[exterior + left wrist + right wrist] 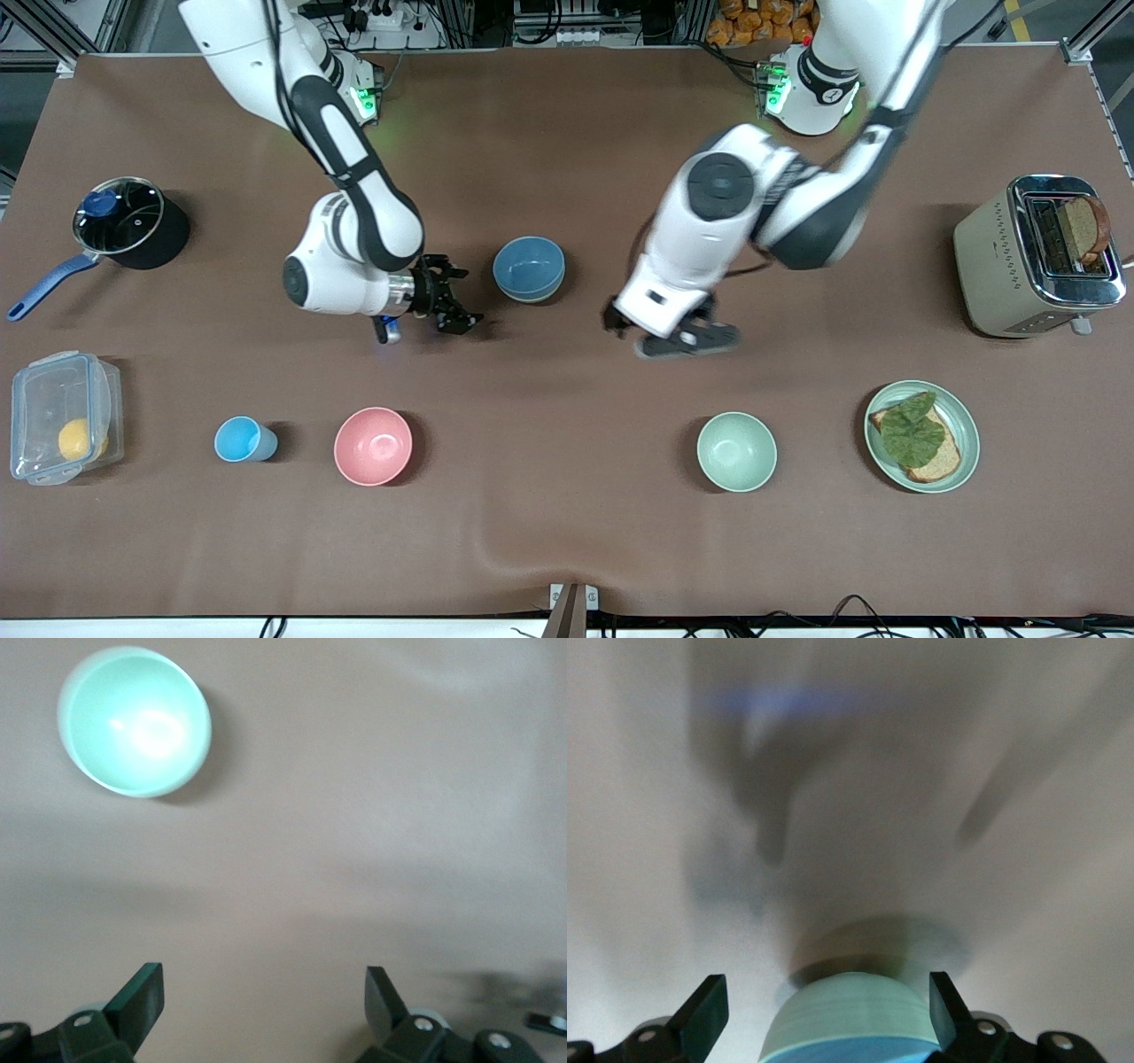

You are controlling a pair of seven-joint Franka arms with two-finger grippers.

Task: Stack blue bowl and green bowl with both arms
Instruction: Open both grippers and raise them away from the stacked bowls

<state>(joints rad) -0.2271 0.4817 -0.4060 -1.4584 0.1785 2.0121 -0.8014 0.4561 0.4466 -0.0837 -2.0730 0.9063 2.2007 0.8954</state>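
Front view: blue bowl (529, 268) sits between empty, wide-open left pincer (673, 334) and right pincer (449, 306).

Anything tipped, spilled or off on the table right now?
Nothing tipped or spilled. The brown table cover lies flat at its edge nearest the front camera, nearer than the pink bowl.

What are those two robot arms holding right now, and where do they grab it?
Nothing. The left tool hangs open over bare table, and the right tool is open beside the blue bowl, not gripping it.
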